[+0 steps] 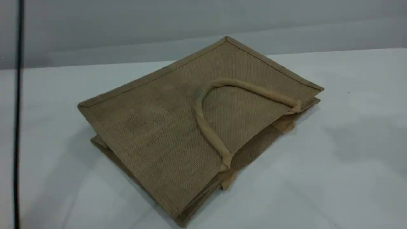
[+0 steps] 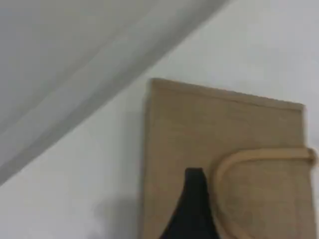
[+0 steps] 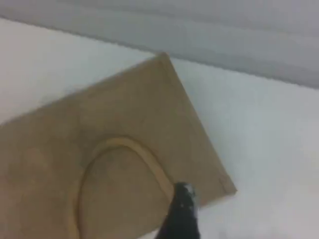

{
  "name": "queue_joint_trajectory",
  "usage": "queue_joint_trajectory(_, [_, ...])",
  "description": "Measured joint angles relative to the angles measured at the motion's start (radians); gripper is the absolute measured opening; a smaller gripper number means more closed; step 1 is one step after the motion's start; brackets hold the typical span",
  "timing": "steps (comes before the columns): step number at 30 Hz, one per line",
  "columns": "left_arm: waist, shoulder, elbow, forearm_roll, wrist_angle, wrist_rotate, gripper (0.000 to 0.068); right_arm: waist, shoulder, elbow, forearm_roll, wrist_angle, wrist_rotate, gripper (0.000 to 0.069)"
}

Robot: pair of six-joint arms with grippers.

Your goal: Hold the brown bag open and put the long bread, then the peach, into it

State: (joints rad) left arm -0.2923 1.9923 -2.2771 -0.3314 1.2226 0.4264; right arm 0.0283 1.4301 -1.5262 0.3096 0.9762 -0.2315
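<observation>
- Jute-brown and folded flat, the brown bag (image 1: 165, 133) lies on the white table (image 1: 349, 159) with its mouth closed. Neither the long bread nor the peach shows in any view.
- On the left, the left claw (image 2: 192, 209) hangs above the bag, with the panel spreading under and ahead of its one visible dark fingertip. We cannot tell whether its jaws stand apart or together. If it comes down closed, or off the edge, we judge it will only press the layers flatter.
- Just to the right of that fingertip runs the tan loop handle (image 2: 224, 174), lying slack on the top panel. A pinch that takes the rope alone may lift the whole bag instead of parting its mouth. One that bites through both walls would hold it shut.
- Seen across the table, the handle (image 1: 203, 125) curves over the middle of the bag and the layered open edge faces away from the wall. The coarse weave may slide on the smooth table when pushed.
- On the right, the right claw (image 3: 182, 214) hovers with only one dark fingertip in view, its tip over the bag's near edge just beside the handle. With no food in sight, we risk it reaching blind or knocking the bag askew.
</observation>
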Motion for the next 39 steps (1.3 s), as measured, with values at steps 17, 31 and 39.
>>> queue_joint_trajectory(17, [0.001,-0.533,0.255,0.198,0.000,-0.246,0.0549,0.001,-0.462,-0.025,0.011,0.249,0.047,0.0583])
queue_joint_trajectory(31, [0.000,-1.189,0.919,0.200,-0.001,-0.245,0.0549,0.002,-0.952,0.259,0.000,0.246,0.048,0.0582])
queue_joint_trajectory(39, [0.000,-1.584,1.295,0.202,-0.001,-0.245,0.0549,0.002,-1.218,0.560,0.000,0.245,0.032,0.0582])
